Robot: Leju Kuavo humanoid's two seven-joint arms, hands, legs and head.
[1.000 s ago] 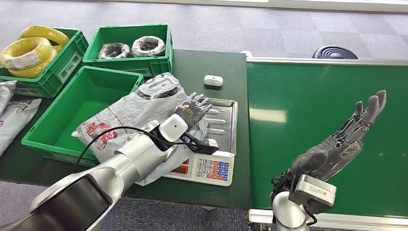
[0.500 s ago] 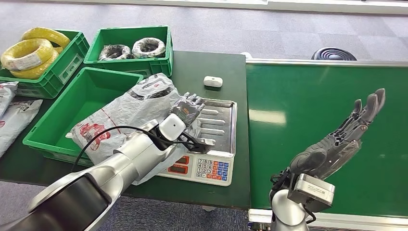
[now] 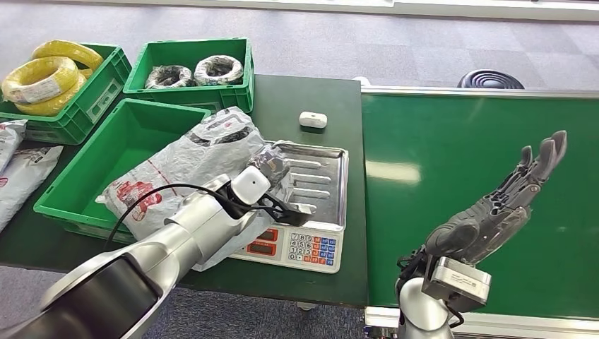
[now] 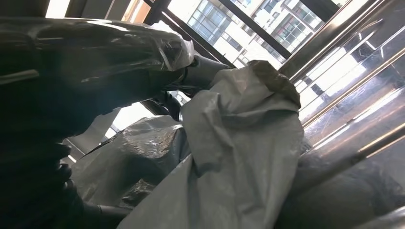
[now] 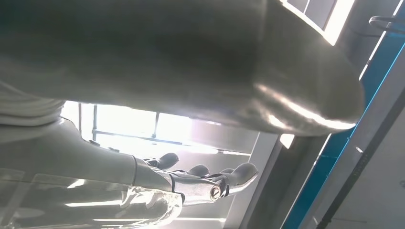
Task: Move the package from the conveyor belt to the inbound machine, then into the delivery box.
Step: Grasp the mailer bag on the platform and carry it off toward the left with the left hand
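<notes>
The left robot hand (image 3: pixel 267 164) lies at the edge of the grey plastic package (image 3: pixel 187 166), its dark fingers curled into the crumpled film so that the bag's corner is bunched in its grasp; in the left wrist view the fingers (image 4: pixel 200 71) wrap a fold of the package (image 4: pixel 239 143), which hides most of them. The package is a large wrinkled grey bag with red print at one end. It lies half across the steel pan of the weighing scale (image 3: pixel 326 185) and half over the rim of the near green crate (image 3: pixel 85 176), sagging between them. The scale stands on the dark desk (image 3: pixel 304 92), with its keypad facing the robot. Behind the scale, a small white case (image 3: pixel 313 119) rests on the desk.

The right robot hand (image 3: pixel 505 201) hangs above the green conveyor belt (image 3: pixel 452 148), palm open, fingers stretched out and apart, holding nothing and touching nothing. In the right wrist view its fingers (image 5: pixel 200 181) are likewise extended, seen against bright window light.

Farther out on the desk, a second green crate (image 3: pixel 212 88) holds two dark coils of cable (image 3: pixel 194 70), and a third crate (image 3: pixel 95 95) at the far left holds yellow coils (image 3: pixel 46 74). More grey bags (image 3: pixel 18 169) lie at the left edge of the desk. A black ribbed round object (image 3: pixel 491 78) stands on the grey carpet beyond the belt.
</notes>
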